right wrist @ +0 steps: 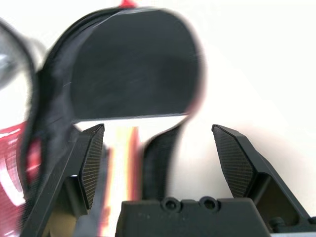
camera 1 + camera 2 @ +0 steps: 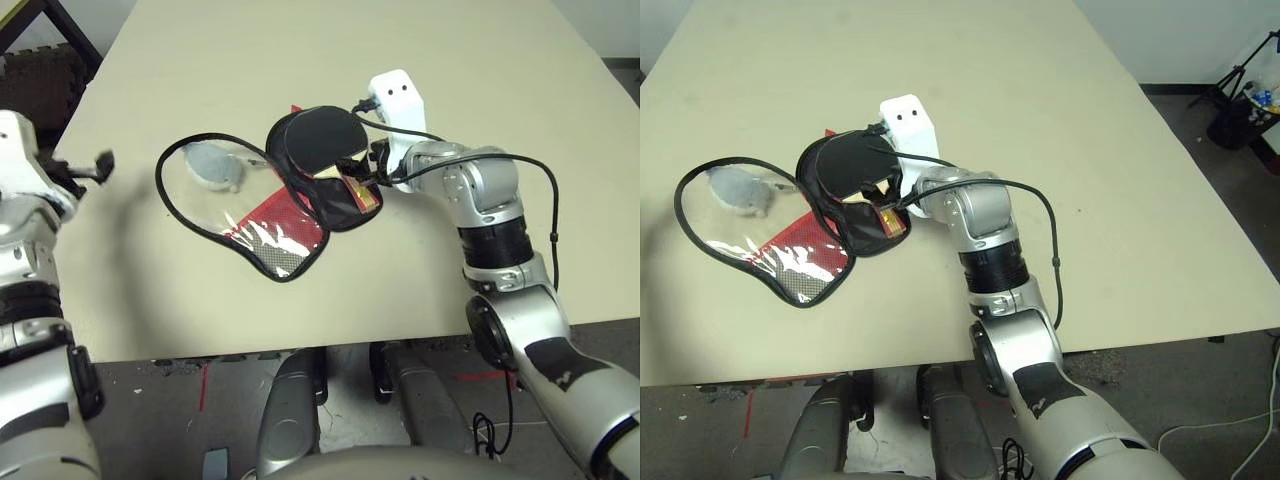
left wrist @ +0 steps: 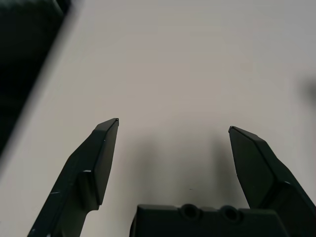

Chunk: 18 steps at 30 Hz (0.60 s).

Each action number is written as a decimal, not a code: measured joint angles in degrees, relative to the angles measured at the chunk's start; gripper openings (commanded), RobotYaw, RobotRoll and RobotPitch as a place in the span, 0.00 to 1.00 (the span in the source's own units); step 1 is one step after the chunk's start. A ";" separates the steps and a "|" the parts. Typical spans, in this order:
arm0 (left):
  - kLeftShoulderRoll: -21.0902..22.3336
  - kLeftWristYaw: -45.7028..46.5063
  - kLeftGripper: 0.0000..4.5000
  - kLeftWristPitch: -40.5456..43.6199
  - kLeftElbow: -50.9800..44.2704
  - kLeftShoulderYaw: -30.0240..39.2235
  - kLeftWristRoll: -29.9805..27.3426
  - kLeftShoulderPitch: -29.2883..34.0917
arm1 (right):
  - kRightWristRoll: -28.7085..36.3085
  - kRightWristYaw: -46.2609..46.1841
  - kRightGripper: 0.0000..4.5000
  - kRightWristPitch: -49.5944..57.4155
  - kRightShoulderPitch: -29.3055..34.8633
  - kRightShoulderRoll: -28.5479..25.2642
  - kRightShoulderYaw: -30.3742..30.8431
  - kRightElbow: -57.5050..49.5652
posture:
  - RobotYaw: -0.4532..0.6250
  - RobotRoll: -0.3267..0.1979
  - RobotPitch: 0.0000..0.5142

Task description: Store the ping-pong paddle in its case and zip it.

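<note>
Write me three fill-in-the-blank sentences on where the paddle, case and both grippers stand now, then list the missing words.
1. The paddle lies in the black half of the ____.
2. The case's flap with the clear side is folded ____.
3. The right gripper, at the paddle's handle, has its fingers ____.
4. The left gripper is open over bare ____.

Missing words: case; open; open; table

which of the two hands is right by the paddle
The right hand. It sits open at the paddle and its handle, over the case. The left hand hangs open over bare table, far off at the edge.
</note>
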 measured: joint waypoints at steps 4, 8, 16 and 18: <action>0.05 -7.05 1.00 14.20 -12.46 -1.81 -5.20 0.81 | -0.14 -0.61 1.00 -0.53 -0.01 -3.95 -3.24 0.84 | 0.41 0.62 0.46; 1.00 -12.38 1.00 29.33 -24.14 -2.23 -12.99 0.52 | -0.18 -1.10 1.00 -0.79 -0.01 -6.57 -5.45 1.19 | 0.40 0.62 0.47; -3.34 -17.30 1.00 50.05 -35.82 -1.69 -29.95 -7.95 | -0.15 -2.75 1.00 -0.81 -0.04 -8.85 -8.57 1.46 | 0.38 0.62 0.46; -6.20 -15.79 1.00 50.30 -34.98 -1.26 -31.21 -11.72 | -0.12 -2.93 1.00 -0.82 -0.07 -8.78 -8.60 1.46 | 0.38 0.62 0.46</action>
